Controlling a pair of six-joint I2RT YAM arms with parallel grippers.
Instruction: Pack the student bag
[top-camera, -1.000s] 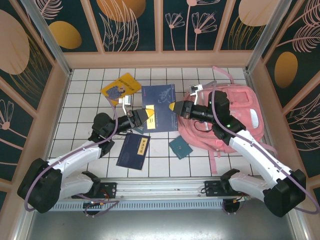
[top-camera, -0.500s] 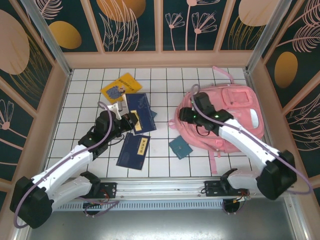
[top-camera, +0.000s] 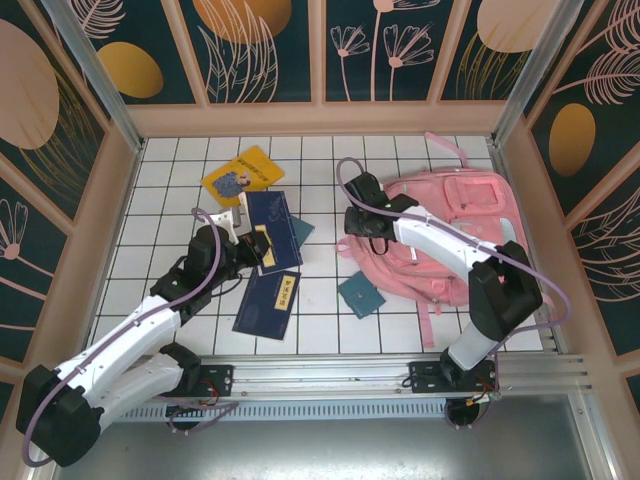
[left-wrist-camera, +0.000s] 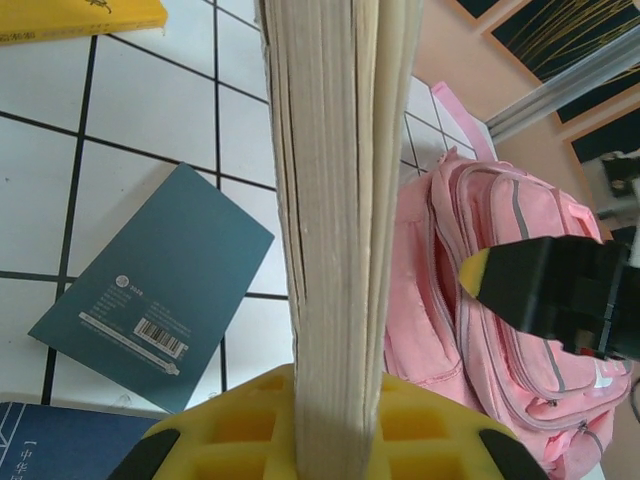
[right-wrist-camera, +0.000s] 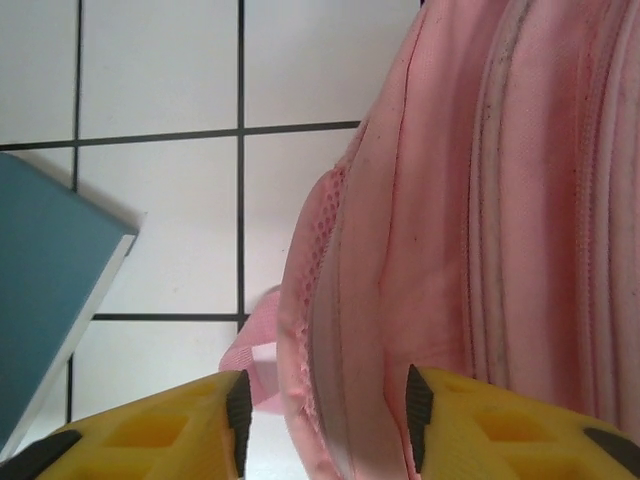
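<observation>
left gripper (top-camera: 257, 243): I have it clamped on one navy book (left-wrist-camera: 335, 200), stood on edge, page ends facing its camera.
right gripper (right-wrist-camera: 325, 410): jaws part-spread astride the left edge of the student bag (top-camera: 465, 215); pinching or not, I cannot tell.
bag position: one student bag, flat on the right of the tiled table (top-camera: 170, 200).
books: five counted: the held one, yellow book (top-camera: 238, 177), teal book (left-wrist-camera: 150, 290), second navy book (top-camera: 268, 302), small teal booklet (top-camera: 360, 295).
</observation>
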